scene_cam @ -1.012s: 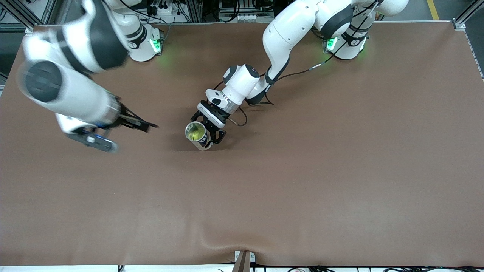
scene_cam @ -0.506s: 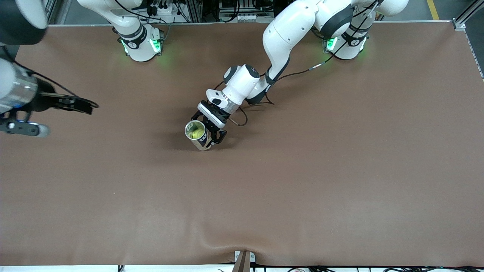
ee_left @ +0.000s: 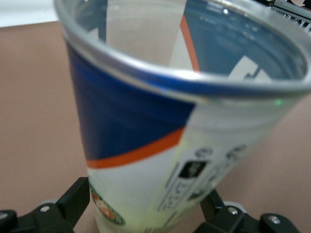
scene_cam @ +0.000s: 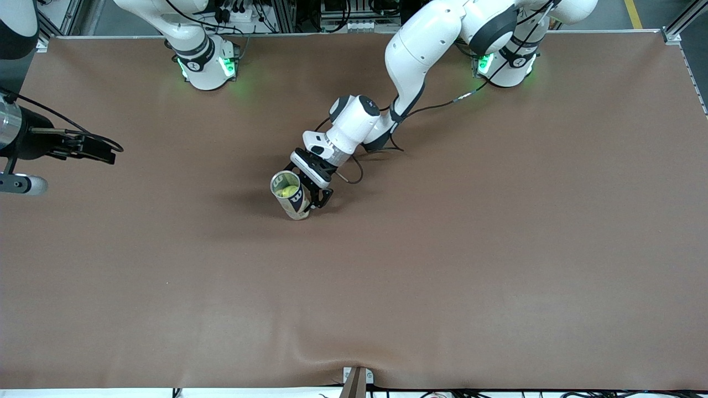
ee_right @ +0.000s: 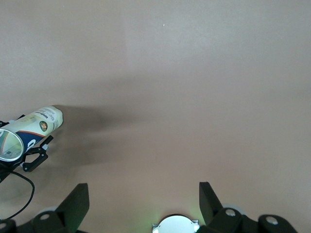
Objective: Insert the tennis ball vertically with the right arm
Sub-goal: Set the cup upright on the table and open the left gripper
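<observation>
The left gripper [scene_cam: 308, 200] is open around the upright can [scene_cam: 290, 194], ball [scene_cam: 286, 192] inside. The right gripper [ee_right: 143, 200] hangs spread over the table's [scene_cam: 442, 249] right-arm end

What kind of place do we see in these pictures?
Probably a robotics lab: two Franka arms bolted along a brown-covered table, an aluminium frame with cabling at its edge, and only a tennis ball can as test object.

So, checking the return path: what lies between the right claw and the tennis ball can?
Nothing: bare brown table runs from the right claw to the tennis ball can, as the front view shows.
</observation>
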Action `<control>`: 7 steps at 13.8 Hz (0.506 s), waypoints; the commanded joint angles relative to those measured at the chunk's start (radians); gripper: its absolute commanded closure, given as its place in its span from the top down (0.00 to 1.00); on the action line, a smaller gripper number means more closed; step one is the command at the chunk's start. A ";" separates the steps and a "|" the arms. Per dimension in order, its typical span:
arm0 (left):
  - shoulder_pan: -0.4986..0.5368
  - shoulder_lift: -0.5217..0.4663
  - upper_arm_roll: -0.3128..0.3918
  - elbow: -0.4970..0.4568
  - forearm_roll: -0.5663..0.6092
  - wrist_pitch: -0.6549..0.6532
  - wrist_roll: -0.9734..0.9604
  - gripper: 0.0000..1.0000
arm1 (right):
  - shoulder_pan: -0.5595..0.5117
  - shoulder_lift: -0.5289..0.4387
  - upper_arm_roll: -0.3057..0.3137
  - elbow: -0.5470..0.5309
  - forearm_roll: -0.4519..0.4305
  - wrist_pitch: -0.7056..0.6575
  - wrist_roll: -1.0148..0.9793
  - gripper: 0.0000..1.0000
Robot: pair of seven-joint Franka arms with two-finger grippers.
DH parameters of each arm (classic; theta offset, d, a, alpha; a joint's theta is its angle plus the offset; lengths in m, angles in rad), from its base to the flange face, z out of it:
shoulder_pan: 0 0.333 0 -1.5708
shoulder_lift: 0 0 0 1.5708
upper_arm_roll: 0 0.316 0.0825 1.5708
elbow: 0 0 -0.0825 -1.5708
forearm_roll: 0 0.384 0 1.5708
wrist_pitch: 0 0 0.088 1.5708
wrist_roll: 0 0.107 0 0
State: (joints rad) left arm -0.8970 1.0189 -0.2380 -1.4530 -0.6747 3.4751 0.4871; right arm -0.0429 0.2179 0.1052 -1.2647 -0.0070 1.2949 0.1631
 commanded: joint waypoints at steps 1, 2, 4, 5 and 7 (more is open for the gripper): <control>0.004 -0.054 0.008 -0.064 -0.009 -0.033 -0.022 1.00 | -0.051 -0.066 0.013 -0.040 0.022 0.027 -0.066 1.00; 0.006 -0.059 0.008 -0.070 -0.009 -0.045 -0.024 1.00 | -0.052 -0.096 0.013 -0.091 0.022 0.055 -0.074 1.00; 0.015 -0.069 0.008 -0.084 -0.009 -0.060 -0.024 1.00 | -0.051 -0.199 -0.004 -0.247 0.024 0.166 -0.074 1.00; 0.017 -0.078 0.008 -0.096 -0.009 -0.071 -0.022 1.00 | -0.051 -0.239 -0.004 -0.307 0.024 0.203 -0.074 1.00; 0.032 -0.106 0.008 -0.127 -0.008 -0.099 -0.024 1.00 | -0.031 -0.278 -0.022 -0.366 0.022 0.225 -0.076 1.00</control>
State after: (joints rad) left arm -0.8806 0.9822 -0.2353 -1.5034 -0.6747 3.4152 0.4809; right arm -0.0784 0.0405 0.0983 -1.4952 -0.0010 1.4709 0.1053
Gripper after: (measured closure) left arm 0.000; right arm 0.000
